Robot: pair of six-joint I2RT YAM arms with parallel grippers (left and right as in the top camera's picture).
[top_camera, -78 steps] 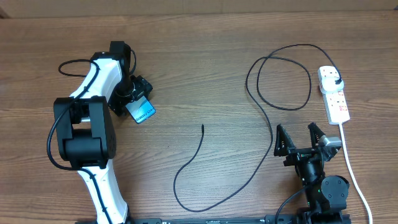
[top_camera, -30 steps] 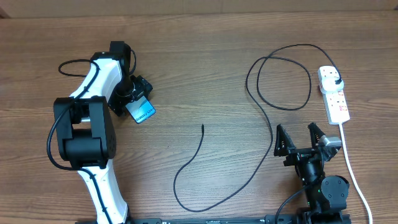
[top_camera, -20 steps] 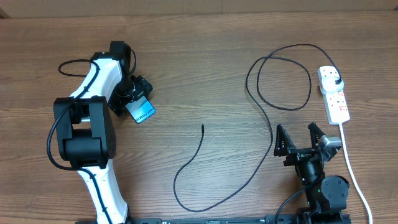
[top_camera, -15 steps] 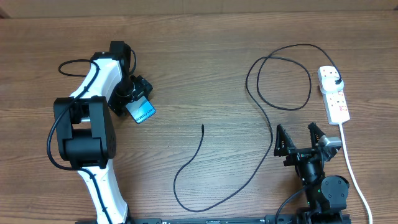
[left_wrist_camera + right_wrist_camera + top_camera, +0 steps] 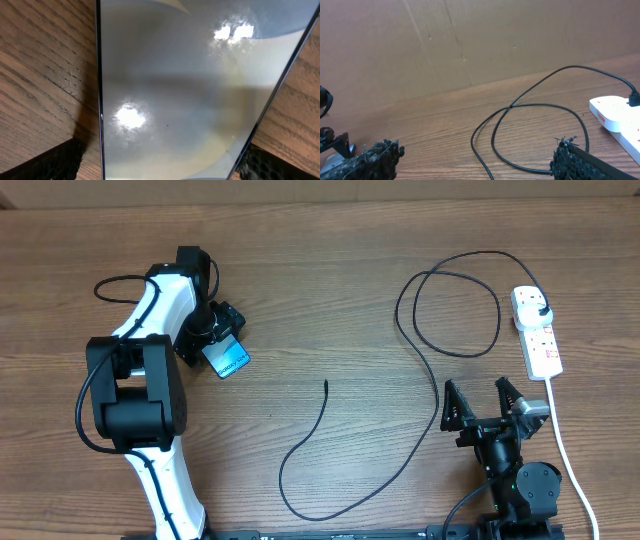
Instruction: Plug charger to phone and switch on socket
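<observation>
The phone [image 5: 228, 360], light blue screen up, lies between my left gripper's [image 5: 214, 342] fingers at the left of the table. In the left wrist view the phone [image 5: 185, 90] fills the frame, with the black fingertips [image 5: 50, 162] at both its long edges; the left gripper [image 5: 160, 172] is open around it. The charger cable [image 5: 437, 395] runs from its plug head [image 5: 541, 309] in the socket [image 5: 540, 340], loops, and ends at a free tip [image 5: 326, 384] mid-table. My right gripper [image 5: 485, 405] is open and empty near the front edge; its view shows the gripper [image 5: 472, 162], cable [image 5: 530, 105] and socket [image 5: 617, 117].
The socket's thick white cord [image 5: 565, 445] runs down the right side past my right arm. A brown cardboard wall [image 5: 470, 40] stands behind the table. The left arm's base [image 5: 238, 533] occupies the front left.
</observation>
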